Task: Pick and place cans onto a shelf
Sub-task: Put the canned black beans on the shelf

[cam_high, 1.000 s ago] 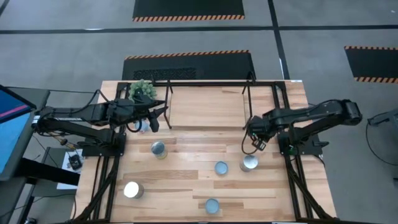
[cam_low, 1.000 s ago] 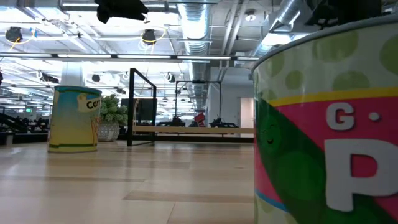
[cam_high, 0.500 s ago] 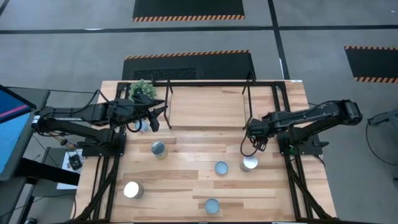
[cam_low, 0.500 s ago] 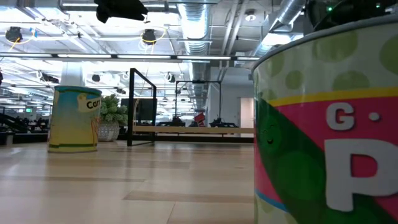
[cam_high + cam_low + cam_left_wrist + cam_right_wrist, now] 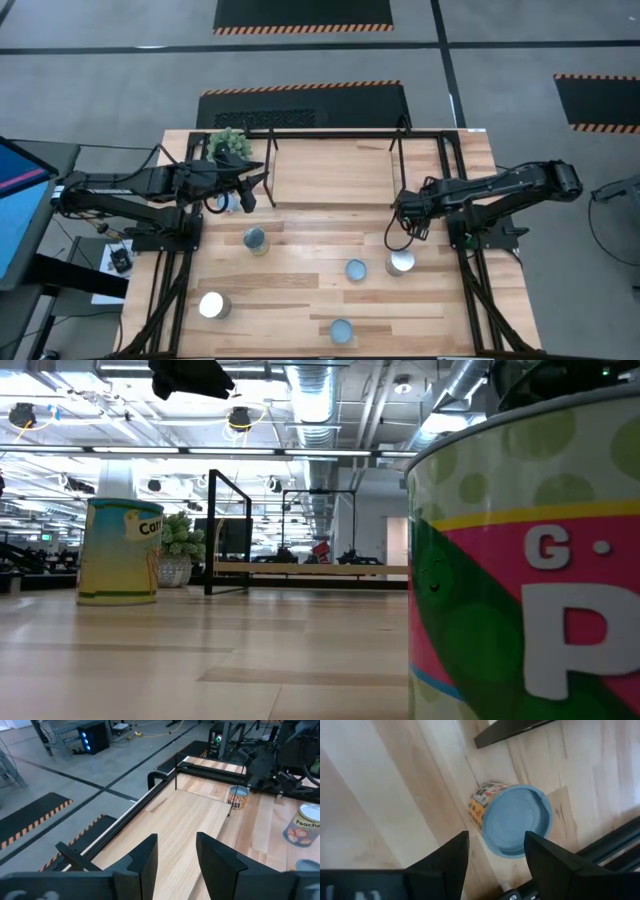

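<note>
Right gripper (image 5: 407,226), fingers spread, empty, above yellow-labelled blue-topped tin (image 5: 514,819) by black-railed wooden shelf (image 5: 330,170). Step likely approach; next: descend, clamp. Left gripper (image 5: 175,865) spread, waiting.

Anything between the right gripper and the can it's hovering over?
No. In the right wrist view, the right gripper has open fingers framing the can with only bare table around it; the high view agrees.

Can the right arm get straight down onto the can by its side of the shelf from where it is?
Probably yes. The right gripper hangs open almost directly above that can, which stands upright on bare table. The shelf leg sits off to one side and the nearest other can stands apart, so nothing seems to block the descent.
</note>
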